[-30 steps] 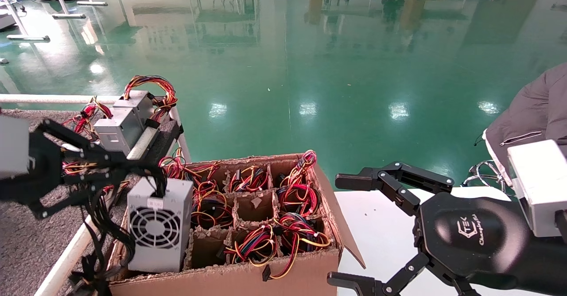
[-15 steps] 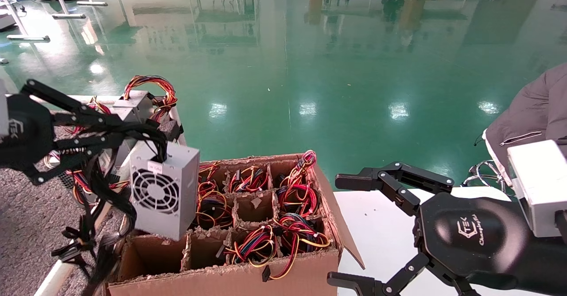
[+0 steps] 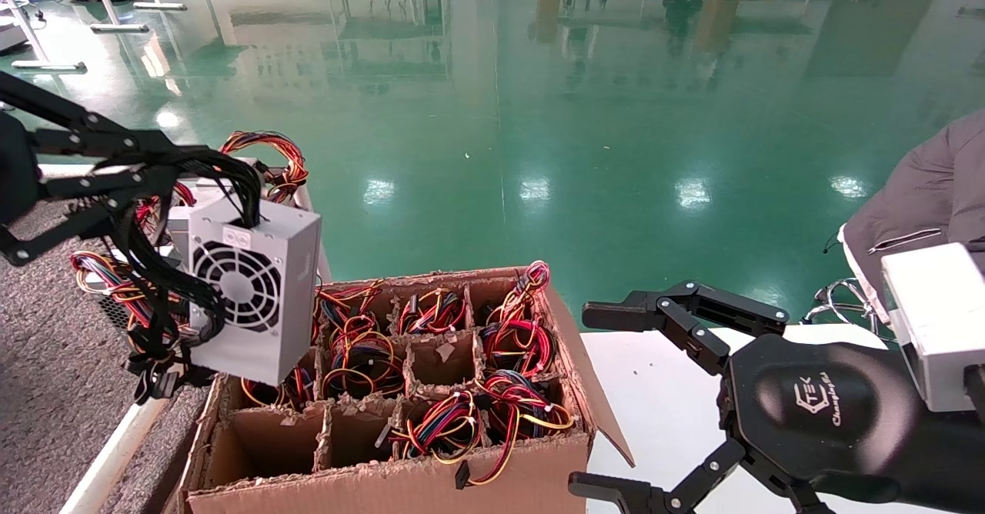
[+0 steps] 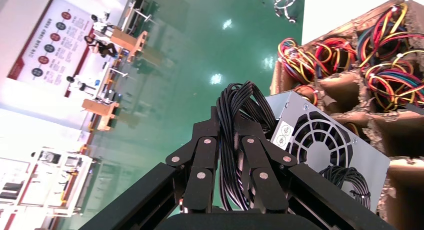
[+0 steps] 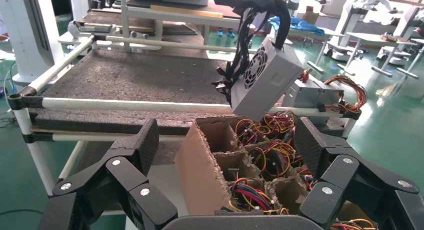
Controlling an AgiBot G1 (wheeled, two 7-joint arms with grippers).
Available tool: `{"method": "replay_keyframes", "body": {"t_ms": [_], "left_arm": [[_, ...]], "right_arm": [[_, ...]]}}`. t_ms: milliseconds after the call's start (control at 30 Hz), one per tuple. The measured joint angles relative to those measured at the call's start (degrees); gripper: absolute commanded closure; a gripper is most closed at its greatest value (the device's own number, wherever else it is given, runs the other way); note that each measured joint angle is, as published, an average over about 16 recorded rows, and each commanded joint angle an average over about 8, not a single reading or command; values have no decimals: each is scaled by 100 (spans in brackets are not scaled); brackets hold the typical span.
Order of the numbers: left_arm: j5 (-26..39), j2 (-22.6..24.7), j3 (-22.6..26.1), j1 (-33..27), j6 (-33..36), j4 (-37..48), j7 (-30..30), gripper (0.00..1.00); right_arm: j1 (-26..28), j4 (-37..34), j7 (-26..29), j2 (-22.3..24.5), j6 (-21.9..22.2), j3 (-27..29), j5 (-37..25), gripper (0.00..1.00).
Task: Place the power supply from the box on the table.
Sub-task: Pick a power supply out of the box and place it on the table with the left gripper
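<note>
The left gripper (image 3: 204, 161) pinched one power supply's (image 3: 250, 291) black cable bundle (image 4: 239, 135), hanging over the box (image 3: 400, 483). The right gripper (image 3: 616, 398) stayed wide, holding nothing.

Matt metal power supply (image 3: 250, 291), ragged cardboard box (image 3: 400, 483)

I see the box (image 3: 400, 491) standing between the table (image 3: 46, 398) on its left and a tabletop (image 3: 662, 414) on its right. The power supply (image 3: 250, 291) hangs above the box's left edge, clear of the cells, its cable bundle (image 3: 231, 171) pinched in my left gripper (image 3: 165, 161). Other units (image 3: 235, 175) lie at the table's far right corner. My right gripper (image 3: 608, 398) hovers over the tabletop, jaws apart.
</note>
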Motion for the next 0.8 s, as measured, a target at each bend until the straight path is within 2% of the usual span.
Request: {"method": "replay_keyframes", "body": {"t_ms": [100, 133, 167, 800], "left_arm": [[4, -47, -44, -15, -27, -1, 15, 100], [8, -66, -60, -19, -37, -2, 19, 100], [11, -86, -76, -22, -48, -2, 22, 100], [96, -548, -329, 0, -261, -17, 18, 100]], "right_arm": [[0, 0, 0, 0, 0, 0, 0, 87], [0, 0, 0, 0, 0, 0, 0, 96], [0, 0, 0, 0, 0, 0, 0, 100], [0, 0, 0, 0, 0, 0, 0, 100]]}}
